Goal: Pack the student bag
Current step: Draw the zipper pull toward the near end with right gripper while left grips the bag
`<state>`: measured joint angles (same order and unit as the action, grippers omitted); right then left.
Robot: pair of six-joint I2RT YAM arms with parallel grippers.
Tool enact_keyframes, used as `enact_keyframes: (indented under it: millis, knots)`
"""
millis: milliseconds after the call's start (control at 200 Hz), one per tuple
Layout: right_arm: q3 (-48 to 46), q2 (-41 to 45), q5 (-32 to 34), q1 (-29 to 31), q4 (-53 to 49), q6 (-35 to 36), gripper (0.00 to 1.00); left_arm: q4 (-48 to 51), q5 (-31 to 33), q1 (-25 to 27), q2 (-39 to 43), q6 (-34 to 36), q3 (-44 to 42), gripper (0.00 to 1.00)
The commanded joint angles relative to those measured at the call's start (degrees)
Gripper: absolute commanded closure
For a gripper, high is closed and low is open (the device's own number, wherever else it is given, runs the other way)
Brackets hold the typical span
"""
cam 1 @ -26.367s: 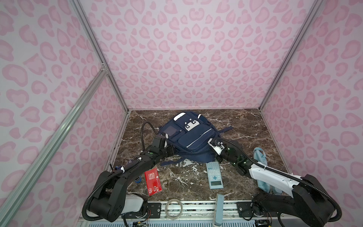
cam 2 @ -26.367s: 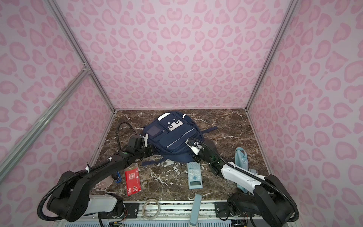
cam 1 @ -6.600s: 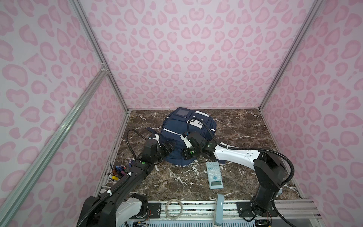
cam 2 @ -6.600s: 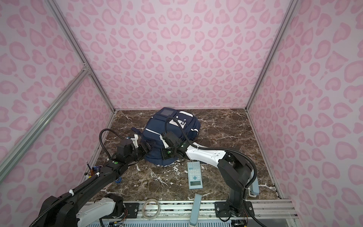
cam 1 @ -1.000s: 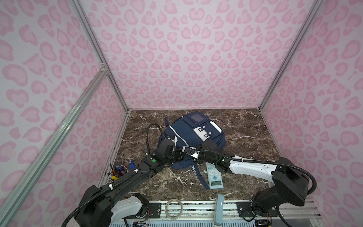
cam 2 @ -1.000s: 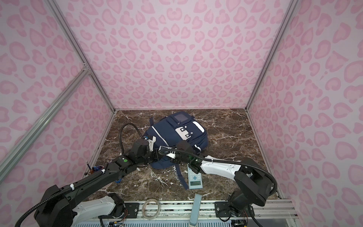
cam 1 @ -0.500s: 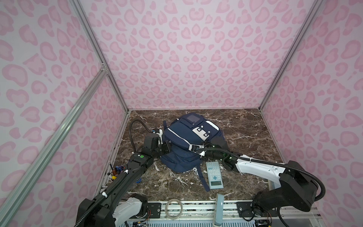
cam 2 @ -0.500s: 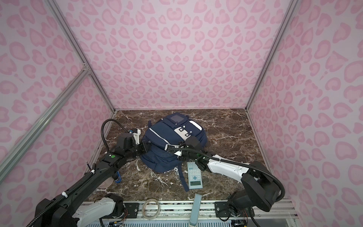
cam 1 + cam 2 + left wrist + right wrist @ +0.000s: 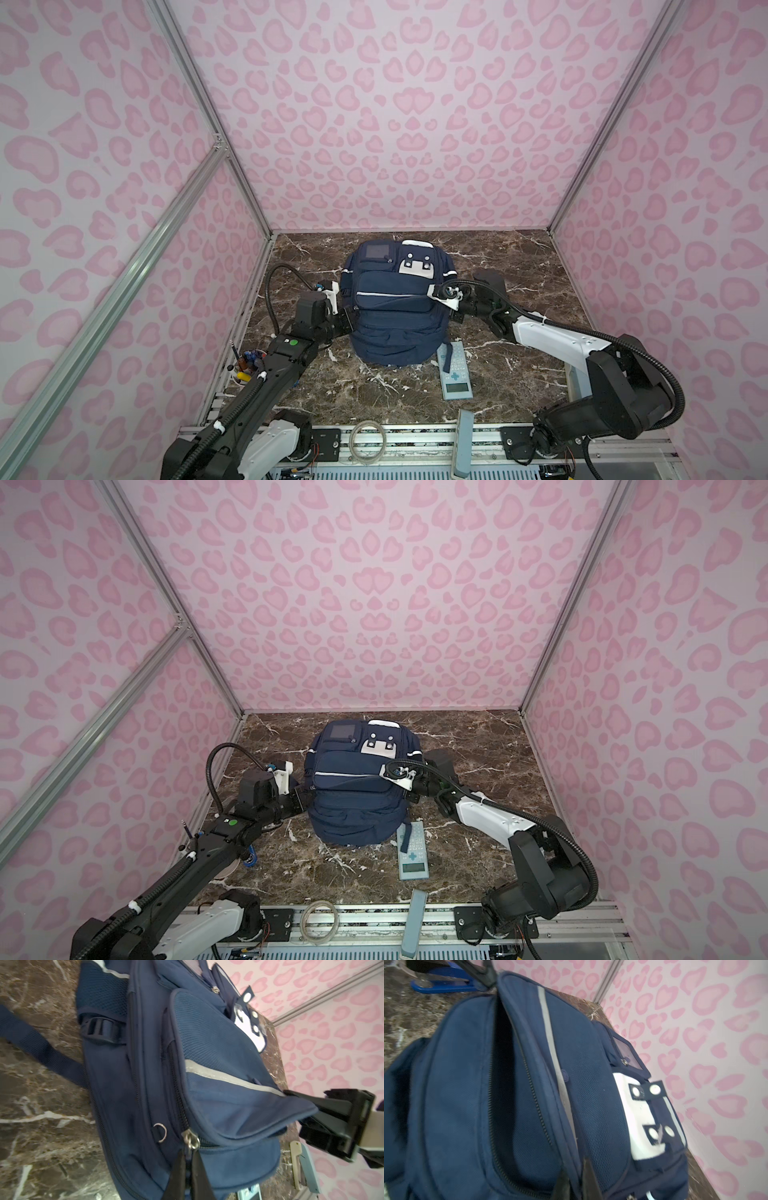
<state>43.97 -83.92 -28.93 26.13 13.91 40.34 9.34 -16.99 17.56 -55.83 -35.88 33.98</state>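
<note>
A: Crowding your navy cloth bag [image 9: 395, 316] at the middle of the marble table [image 9: 519, 266] — a flat calculator [image 9: 456, 374] at its near edge, a strap [image 9: 446, 357] across it.
B: And your arms?
A: Low, one each side. Your left gripper [image 9: 189, 1152] is pinched tight on the metal zipper pull [image 9: 192, 1141] — your right gripper [image 9: 576, 1172] clamps the mesh pocket [image 9: 218, 1053] by its rim.

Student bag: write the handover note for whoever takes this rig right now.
Left pincer: shut on the zipper pull of the front pocket.
Right pincer: shut on that pocket's rim.
Student bag: centre of the table, between both arms.
Done: front pocket is unzipped and gaping.
Left: calculator lies on the table beside the bag, a strap across it; probably pack it, then zip up.
</note>
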Motion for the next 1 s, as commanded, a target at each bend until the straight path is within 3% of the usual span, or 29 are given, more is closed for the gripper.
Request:
enact_keyframes:
  millis: [0,75,275,390,530,675,770,890,995]
  knots:
    - [-1.6,2.5,12.8,-0.3,1.3,-6.6,0.66,-0.6,1.3,1.9,1.7,-4.8,-1.4,0.97]
    - [-2.5,6.4,12.1,2.8,0.4,-9.6,0.56,-3.4,-0.5,3.1,3.0,-7.5,-3.3,0.97]
    - [-4.1,12.3,22.5,19.4,-0.4,-15.0,0.50,-2.3,1.3,7.6,3.8,-8.1,-1.7,0.97]
    - [-2.4,7.5,28.2,27.9,5.4,-15.4,0.49,-3.1,1.2,9.9,2.9,-9.0,-1.6,0.97]
    - [4.3,-2.3,36.6,34.0,7.1,-15.1,0.49,-4.7,0.6,10.6,2.2,-9.8,-2.4,0.97]
    - [7.1,-9.9,44.0,35.5,7.7,-11.5,0.62,-2.5,1.2,10.6,3.3,-9.1,-2.5,0.97]
    - [6.1,-10.3,44.7,35.2,7.5,-8.6,0.87,-1.6,-1.7,8.2,2.5,-8.3,-2.6,0.96]
    - [5.8,-8.1,39.3,32.6,2.5,-9.4,1.00,-5.5,-8.7,1.9,2.5,-8.3,-4.6,0.96]
    - [4.0,-4.7,31.8,29.8,-0.5,-8.5,1.00,-1.0,-3.9,-0.2,2.4,-4.6,-2.1,0.97]
